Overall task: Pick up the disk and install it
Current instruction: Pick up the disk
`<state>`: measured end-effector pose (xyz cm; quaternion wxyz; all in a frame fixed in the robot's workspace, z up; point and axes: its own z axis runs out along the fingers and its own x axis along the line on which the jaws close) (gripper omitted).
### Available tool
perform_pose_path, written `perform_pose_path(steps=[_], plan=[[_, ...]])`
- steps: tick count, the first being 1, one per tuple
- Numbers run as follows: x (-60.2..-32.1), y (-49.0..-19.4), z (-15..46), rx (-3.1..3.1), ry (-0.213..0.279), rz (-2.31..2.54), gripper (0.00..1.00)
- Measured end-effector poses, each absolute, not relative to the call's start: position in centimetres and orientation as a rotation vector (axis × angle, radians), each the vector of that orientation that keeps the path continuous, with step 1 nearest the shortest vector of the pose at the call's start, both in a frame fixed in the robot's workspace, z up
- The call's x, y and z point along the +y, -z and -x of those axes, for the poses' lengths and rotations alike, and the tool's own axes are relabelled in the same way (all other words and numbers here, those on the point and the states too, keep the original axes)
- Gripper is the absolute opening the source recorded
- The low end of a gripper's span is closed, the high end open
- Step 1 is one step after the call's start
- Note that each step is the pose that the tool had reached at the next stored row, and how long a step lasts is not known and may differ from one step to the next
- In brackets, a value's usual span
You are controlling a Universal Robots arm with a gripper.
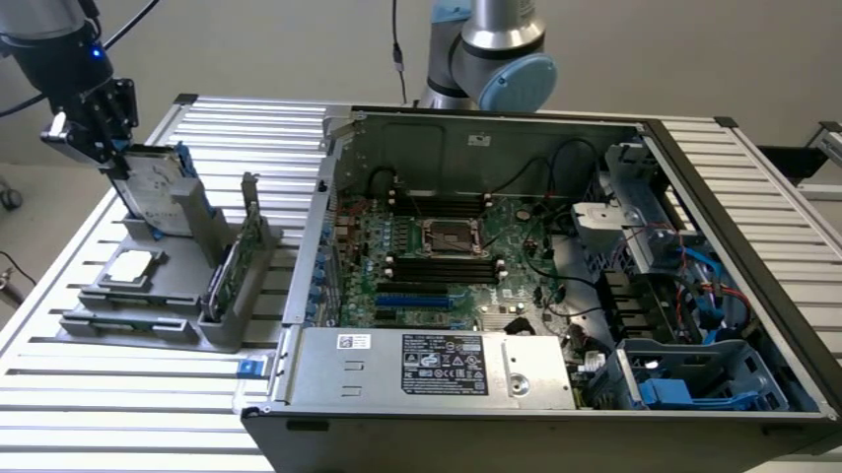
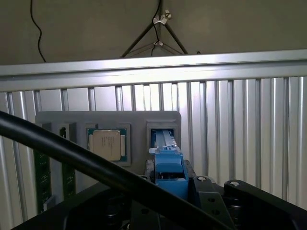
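While upright in its grey stand point(image 1: 172, 301), the disk point(image 1: 156, 192) seems clamped by the part-open gripper point(image 1: 116, 160).

The exterior view looks down from high up, standing well back from the grey plastic holder point(image 1: 132, 320), in front of the open black computer case point(image 1: 526, 439). The wrist view hangs close above that holder, facing down. Both views take in the holder, its square silver chip point(image 2: 106, 144) and the blue-framed silver disk point(image 2: 169, 167).
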<state>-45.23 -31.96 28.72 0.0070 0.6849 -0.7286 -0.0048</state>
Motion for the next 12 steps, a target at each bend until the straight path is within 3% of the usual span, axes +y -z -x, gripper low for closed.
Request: perform_pose_path(steps=[12], plan=[[-31.96,-29.62,45.09,-2.279,0.015,-2.142,0.33]])
